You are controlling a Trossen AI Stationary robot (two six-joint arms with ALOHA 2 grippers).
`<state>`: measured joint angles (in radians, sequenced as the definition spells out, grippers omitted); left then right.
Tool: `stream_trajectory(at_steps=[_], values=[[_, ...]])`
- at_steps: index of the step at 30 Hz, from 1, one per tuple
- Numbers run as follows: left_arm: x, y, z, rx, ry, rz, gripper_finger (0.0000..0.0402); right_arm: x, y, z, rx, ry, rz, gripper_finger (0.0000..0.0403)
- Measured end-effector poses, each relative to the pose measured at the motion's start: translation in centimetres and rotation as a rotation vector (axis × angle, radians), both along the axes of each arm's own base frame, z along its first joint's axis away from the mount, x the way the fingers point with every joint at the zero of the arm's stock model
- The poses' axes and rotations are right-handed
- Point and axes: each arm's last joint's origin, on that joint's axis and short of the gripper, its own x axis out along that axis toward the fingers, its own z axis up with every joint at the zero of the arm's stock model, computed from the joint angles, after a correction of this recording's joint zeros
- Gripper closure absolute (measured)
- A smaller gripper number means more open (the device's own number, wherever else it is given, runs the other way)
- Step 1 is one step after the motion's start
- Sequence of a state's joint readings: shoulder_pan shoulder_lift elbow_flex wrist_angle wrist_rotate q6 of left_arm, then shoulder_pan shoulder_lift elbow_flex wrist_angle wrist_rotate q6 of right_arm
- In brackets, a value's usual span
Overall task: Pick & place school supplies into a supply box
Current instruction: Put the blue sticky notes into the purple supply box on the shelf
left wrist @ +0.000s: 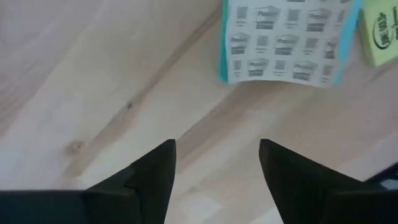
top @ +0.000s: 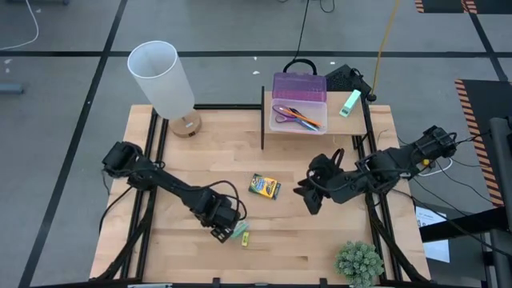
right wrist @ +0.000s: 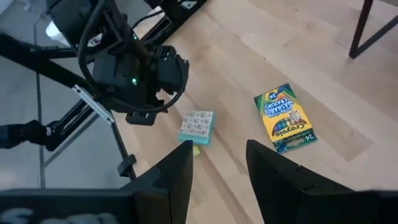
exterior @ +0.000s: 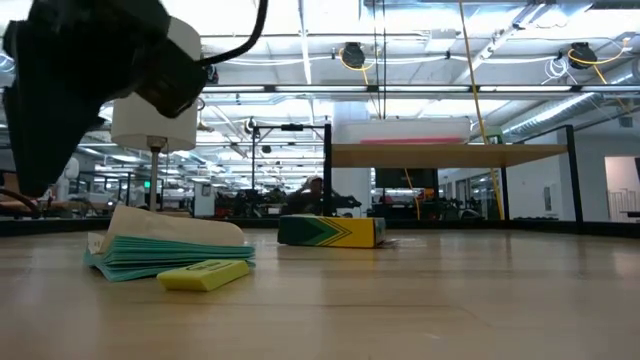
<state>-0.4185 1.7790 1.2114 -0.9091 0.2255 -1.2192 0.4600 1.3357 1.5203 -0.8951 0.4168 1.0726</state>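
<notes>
The green-yellow crayon box (top: 264, 186) (right wrist: 285, 117) lies flat at the table's middle. A pastel block of paper sheets (top: 238, 230) (left wrist: 289, 40) (exterior: 170, 250) lies near the front, with a tiny yellow piece (top: 245, 238) (left wrist: 379, 37) (exterior: 205, 275) beside it. My left gripper (top: 221, 226) (left wrist: 217, 162) hovers open just left of the block, touching nothing. My right gripper (top: 308, 200) (right wrist: 217, 155) is open above the table, right of the crayon box. The supply box (top: 298, 108) stands on a raised shelf at the back with its purple lid open; pens and scissors lie inside.
A tall white lamp shade (top: 164, 76) stands at the back left on a wooden foot. A small green plant (top: 358, 262) sits at the front right corner. A black frame (top: 262, 120) carries the shelf. Bare wood lies between the crayon box and the shelf.
</notes>
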Motion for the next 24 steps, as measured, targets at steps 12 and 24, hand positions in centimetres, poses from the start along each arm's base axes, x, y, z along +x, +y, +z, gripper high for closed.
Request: stream_trajectory(at_steps=[12,24], values=[[3.0,1.8,0.5,-0.095,-0.206,0.068,0.0165,0.4,-0.1,-0.3,0.125,0.037,-0.002,0.0259],[2.1,4.2,-2.1,-0.191,-0.109,0.111,0.0165,0.8,0.1,-0.5,0.089,0.033,0.037,0.0259]])
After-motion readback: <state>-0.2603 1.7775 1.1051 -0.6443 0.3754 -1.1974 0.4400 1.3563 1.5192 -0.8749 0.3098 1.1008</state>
